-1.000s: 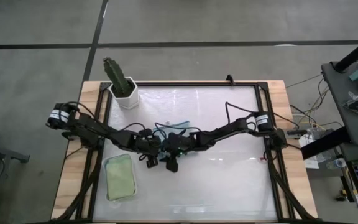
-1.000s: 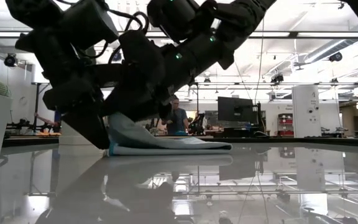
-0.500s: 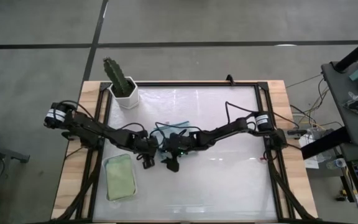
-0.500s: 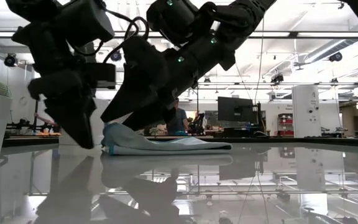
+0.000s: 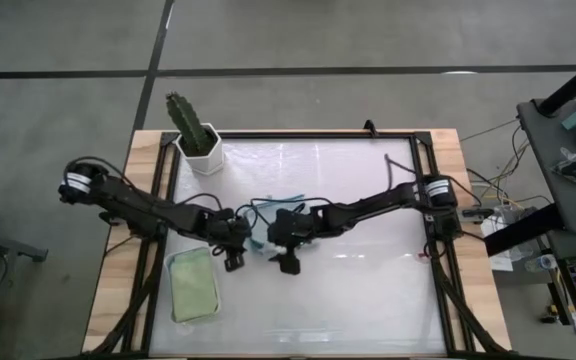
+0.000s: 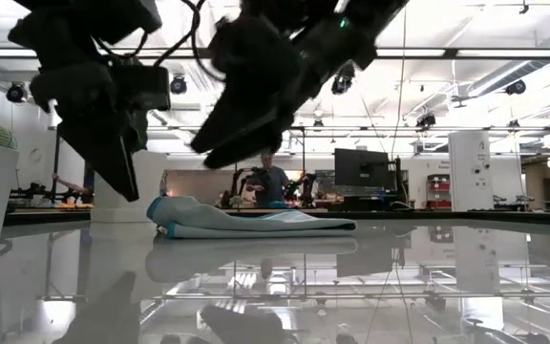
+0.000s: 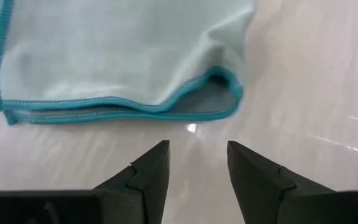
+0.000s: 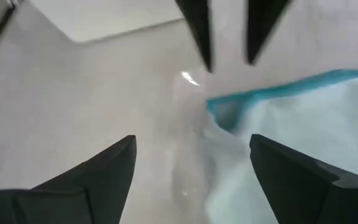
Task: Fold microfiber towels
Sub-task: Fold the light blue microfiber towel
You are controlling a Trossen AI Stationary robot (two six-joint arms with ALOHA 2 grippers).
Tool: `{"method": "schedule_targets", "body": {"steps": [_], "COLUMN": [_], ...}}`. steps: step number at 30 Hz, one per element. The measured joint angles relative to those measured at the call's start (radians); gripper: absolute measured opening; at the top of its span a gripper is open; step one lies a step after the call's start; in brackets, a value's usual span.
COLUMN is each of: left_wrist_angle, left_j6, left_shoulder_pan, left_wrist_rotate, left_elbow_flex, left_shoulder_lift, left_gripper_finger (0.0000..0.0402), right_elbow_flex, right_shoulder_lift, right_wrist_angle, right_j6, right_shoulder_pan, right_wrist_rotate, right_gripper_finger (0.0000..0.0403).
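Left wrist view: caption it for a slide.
Open left claw hovers empty above the folded pale blue towel on the glossy white table.

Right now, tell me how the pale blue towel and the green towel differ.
The pale blue towel lies on the bare table between both grippers; the green towel sits in the white tray. The pale blue one has a teal hem; the green one looks plain. Both lie folded, neither gripped.

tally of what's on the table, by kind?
Towels: 2 (pale blue towel lying mid-table, green towel in the tray)
Tray: 1
Potted cactus: 1
Total: 4
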Motion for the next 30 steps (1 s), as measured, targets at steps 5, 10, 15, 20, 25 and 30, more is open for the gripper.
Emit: {"method": "schedule_targets", "body": {"steps": [5, 10, 15, 20, 25, 30], "left_wrist_angle": [0.033, 0.153, 0.209, 0.208, 0.213, 0.238], "left_j6": [-0.001, 0.000, -0.003, -0.027, -0.044, -0.049], "left_shoulder_pan": [-0.066, -0.140, -0.167, -0.170, -0.172, -0.172], "left_wrist_rotate": [-0.017, -0.091, -0.216, -0.247, -0.248, -0.249], "left_elbow_flex": [-0.006, -0.008, -0.008, -0.013, -0.012, -0.012], "left_shoulder_lift": [-0.001, 0.037, 0.074, 0.117, 0.152, 0.181], "left_gripper_finger": [0.0146, 0.0146, 0.0146, 0.0146, 0.0146, 0.0146], "right_elbow_flex": [-0.033, -0.115, -0.180, -0.241, -0.298, -0.338], "right_shoulder_lift": [-0.089, -0.147, -0.150, -0.135, -0.134, -0.120], "right_wrist_angle": [-0.158, -0.180, -0.158, -0.088, 0.008, 0.070], "right_j6": [-0.139, -0.240, -0.326, -0.344, -0.332, -0.341], "right_shoulder_pan": [-0.027, -0.124, -0.266, -0.389, -0.454, -0.454], "right_wrist_rotate": [0.151, 0.158, 0.143, -0.023, -0.187, -0.203], "right_gripper_finger": [0.0284, 0.0281, 0.0281, 0.0281, 0.0281, 0.0280]}}
